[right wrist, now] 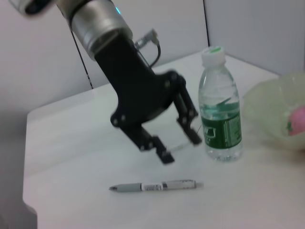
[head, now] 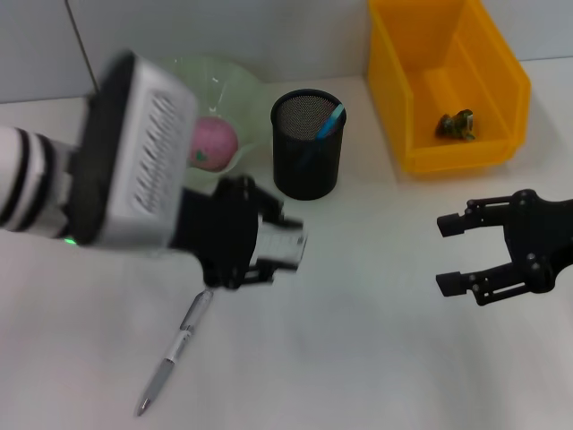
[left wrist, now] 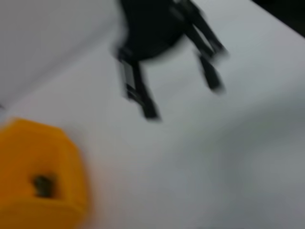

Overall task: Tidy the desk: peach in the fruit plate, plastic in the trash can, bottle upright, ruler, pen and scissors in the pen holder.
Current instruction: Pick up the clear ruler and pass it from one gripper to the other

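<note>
Peach (head: pixel 213 141) sits in the pale green fruit plate (head: pixel 224 76); that item looks done. Crumpled plastic (head: pixel 455 124) lies in the yellow trash can (head: pixel 501 81); done as well. Bottle (right wrist: pixel 219 117) stands upright on the worktop (head: pixel 358 358), cap on, seen only in the right wrist view. The black mesh pen holder (head: pixel 307 145) already has a blue-tipped item (head: pixel 328 122) leaning inside; which tool it is cannot be told.

Remaining item in view, not yet held: the pen (head: pixel 174 350), lying flat on the worktop, well apart from the holder.

Left gripper (right wrist: pixel 177 148) hangs well above the worktop, near the pen's upper end and just beside the bottle. Its fingers are partly closed with a thin clear item between them. Right gripper (head: pixel 452 253) hovers off to the right, in front of the trash can, jaws parted and empty; it looks idle.

Judged step: the left arm carries the thin clear item. Once that is let go, the pen pickup calls for centring the opened fingers over the pen barrel, turning the wrist so the jaws cross the barrel, then lowering to the surface and closing. The pen is thin and flat, so the fingertips must reach worktop level. Care is needed not to knock the bottle.
</note>
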{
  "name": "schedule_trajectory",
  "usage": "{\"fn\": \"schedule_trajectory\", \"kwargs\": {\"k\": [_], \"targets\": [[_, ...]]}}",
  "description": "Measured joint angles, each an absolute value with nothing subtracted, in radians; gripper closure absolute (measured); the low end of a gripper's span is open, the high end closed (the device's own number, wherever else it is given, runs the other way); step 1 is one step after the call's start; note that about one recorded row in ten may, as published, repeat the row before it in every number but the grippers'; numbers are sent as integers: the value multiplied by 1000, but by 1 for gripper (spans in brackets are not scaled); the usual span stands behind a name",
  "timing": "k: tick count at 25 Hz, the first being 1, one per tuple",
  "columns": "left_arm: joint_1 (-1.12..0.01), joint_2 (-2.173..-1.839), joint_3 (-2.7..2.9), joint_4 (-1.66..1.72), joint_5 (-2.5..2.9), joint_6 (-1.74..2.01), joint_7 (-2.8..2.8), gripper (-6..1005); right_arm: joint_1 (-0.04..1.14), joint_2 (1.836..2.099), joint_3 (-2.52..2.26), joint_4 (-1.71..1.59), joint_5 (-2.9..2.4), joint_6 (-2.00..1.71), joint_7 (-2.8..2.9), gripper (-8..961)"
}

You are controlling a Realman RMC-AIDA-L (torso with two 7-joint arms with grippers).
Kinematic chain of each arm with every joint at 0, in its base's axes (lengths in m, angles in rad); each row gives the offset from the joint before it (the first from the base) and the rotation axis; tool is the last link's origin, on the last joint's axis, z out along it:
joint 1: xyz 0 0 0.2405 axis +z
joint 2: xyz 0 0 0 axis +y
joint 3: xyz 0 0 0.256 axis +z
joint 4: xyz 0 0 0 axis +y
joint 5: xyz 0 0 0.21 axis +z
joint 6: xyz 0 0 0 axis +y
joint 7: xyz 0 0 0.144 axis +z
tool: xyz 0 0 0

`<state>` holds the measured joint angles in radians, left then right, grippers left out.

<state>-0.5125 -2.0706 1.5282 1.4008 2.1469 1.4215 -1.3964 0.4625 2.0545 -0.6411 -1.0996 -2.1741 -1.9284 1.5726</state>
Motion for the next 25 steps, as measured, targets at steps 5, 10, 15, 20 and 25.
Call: {"fn": "schedule_trajectory", "kwargs": {"k": [5, 10, 15, 20, 25], "targets": [[-433, -2070, 1424, 1447, 1882, 1389, -1407, 620, 461, 2054, -640, -1103, -2161, -1927, 1561, 121], [-361, -2070, 1380, 1454, 1637, 1356, -1408, 620, 452, 2061, -640, -1131, -2129, -1925, 1552, 121], [-298, -2070, 1377, 1451, 1424, 1335, -1394, 619, 411, 2066, -611, -1135, -2038, -1921, 1495, 122], [-276, -2071, 1379, 1372, 1262, 1328, -1347, 619, 348, 2084, -563, -1063, -1915, -1896, 1347, 122], [-291, -2070, 1389, 1211, 1079, 1330, -1269, 619, 283, 2087, -573, -886, -1782, -1893, 1139, 122]]}}
